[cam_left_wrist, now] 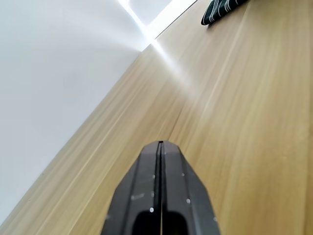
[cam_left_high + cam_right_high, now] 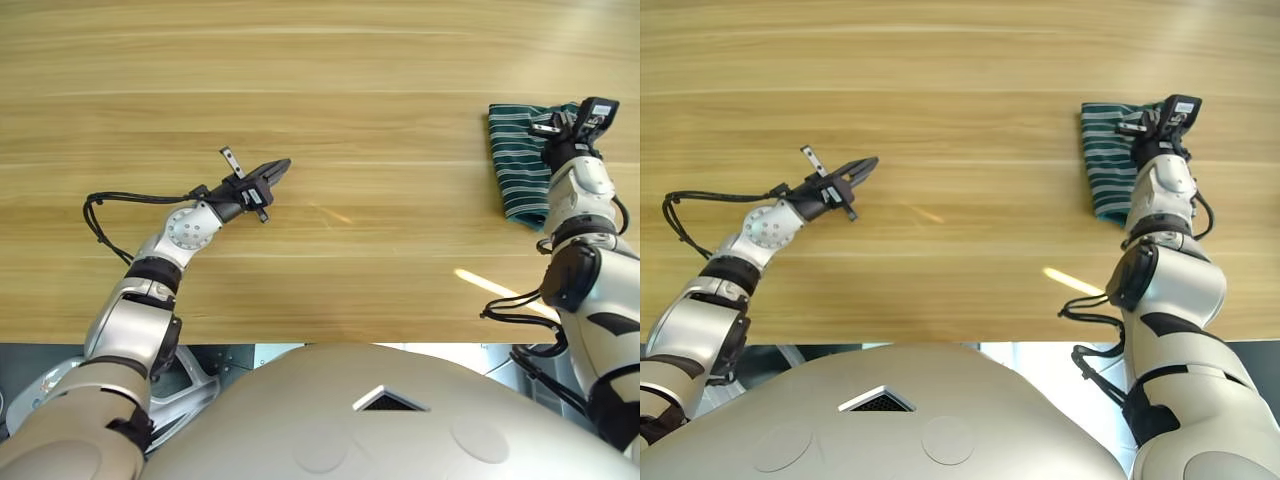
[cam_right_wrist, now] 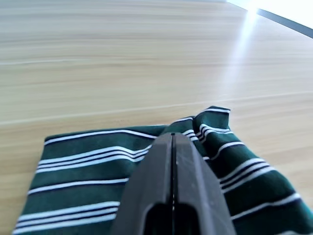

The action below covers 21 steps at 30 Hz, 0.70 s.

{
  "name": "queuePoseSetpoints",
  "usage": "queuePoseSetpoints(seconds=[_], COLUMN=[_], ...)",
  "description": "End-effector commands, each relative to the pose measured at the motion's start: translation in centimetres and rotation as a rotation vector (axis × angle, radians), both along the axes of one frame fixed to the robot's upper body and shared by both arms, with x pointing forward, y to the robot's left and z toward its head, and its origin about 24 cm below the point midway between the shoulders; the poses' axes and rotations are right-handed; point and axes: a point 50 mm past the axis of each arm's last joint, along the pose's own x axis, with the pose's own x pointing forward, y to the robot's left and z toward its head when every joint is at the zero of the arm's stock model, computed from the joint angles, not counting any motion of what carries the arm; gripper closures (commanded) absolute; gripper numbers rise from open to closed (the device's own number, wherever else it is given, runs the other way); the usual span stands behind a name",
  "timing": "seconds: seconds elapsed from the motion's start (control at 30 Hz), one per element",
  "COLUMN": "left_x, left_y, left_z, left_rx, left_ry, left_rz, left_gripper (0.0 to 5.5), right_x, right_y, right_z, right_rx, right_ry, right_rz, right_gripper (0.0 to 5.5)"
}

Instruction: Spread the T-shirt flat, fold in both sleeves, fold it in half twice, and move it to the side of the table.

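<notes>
The T-shirt (image 2: 518, 170), dark green with white stripes, lies folded into a small rectangle on the wooden table (image 2: 380, 90) near its right side. My right gripper (image 2: 545, 128) is over the shirt's far part with its fingers shut; in the right wrist view its tip (image 3: 172, 135) sits just above the striped cloth (image 3: 83, 171), next to a slightly raised corner (image 3: 211, 117). I see no cloth between the fingers. My left gripper (image 2: 282, 166) is shut and holds nothing, low over bare wood left of the middle, far from the shirt (image 1: 220, 7).
A black cable (image 2: 110, 205) loops out from the left forearm over the table's left part. The table's near edge (image 2: 300, 343) runs beneath both arms. Bare wood lies between the two grippers.
</notes>
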Motion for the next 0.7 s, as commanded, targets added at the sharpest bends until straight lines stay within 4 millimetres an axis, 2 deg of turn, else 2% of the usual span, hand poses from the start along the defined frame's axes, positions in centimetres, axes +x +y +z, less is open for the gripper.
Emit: queuePoseSetpoints(seconds=[0.03,0.27,0.57,0.7], left_x=[-1.2,-1.3,-1.3,-1.2], left_y=[0.4,0.6,0.6,0.5], left_z=[-1.6,-1.8,-1.9,-2.0], left_rx=[0.072,0.084,0.094,0.102], left_ry=[0.082,0.085,0.088,0.090], left_rz=[-0.007,-0.002,0.004,0.006], left_gripper=[5.50,5.50,5.50,5.50], right_x=[-0.9,-2.0,-2.4,-2.8], right_y=[-0.4,-1.6,-4.4,-5.1], right_z=[-1.0,-1.5,0.8,0.9], right_rx=[0.018,0.088,0.322,0.397], right_ry=[0.048,0.052,-0.218,-0.262], right_rz=[-0.063,-0.194,-0.409,-0.465], right_gripper=[5.49,5.49,5.49,5.49])
